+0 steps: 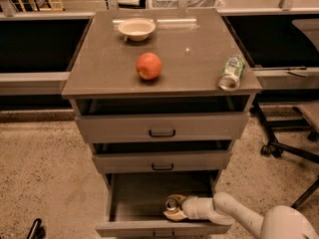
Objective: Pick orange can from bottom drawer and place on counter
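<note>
White and rounded, the arm (234, 214) reached from the lower right into the open bottom drawer (124, 203), where the claw (173, 212) sat right against the orange can (172, 202) — whether it gripped the can, I could not tell. That can lay on its side near the drawer's front. Above, the counter (109, 68) carried an apple (149, 65), a pale bowl (136, 29) and a green-and-white can (231, 72) — lying at the right edge.

I count three grey drawers: one shallow top drawer (162, 127), one shallow middle drawer (162, 162), one deep bottom drawer (139, 195). Two small drink cans: one dark orange can (172, 203) with a silver top, one green-and-white can (231, 72). One red-orange apple (149, 66), one white bowl (136, 29), one grey-brown table (189, 39). One pair of jaws, inside the bottom drawer beside the orange can.
</note>
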Available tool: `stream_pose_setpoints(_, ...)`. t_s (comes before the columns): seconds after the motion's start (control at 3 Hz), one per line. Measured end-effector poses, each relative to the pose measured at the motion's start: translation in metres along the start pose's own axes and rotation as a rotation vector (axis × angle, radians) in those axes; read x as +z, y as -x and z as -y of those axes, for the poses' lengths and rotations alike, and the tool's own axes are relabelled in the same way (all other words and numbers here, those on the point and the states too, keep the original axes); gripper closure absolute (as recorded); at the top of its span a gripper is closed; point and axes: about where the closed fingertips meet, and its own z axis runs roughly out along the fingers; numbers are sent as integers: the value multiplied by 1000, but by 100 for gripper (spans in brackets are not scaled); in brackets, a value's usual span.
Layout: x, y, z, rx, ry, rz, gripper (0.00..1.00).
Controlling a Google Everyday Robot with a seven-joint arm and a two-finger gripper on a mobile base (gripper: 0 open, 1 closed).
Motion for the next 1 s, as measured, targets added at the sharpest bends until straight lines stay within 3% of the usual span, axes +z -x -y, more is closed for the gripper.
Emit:
stream_pose_setpoints(0.33,-17,30,0,-56,-41,52,100)
stream_pose_setpoints(0.67,-65,100,12,-277,-166,77,100)
stream_pose_setpoints(1.0,-132,206,-1,-540,-265,96,100)
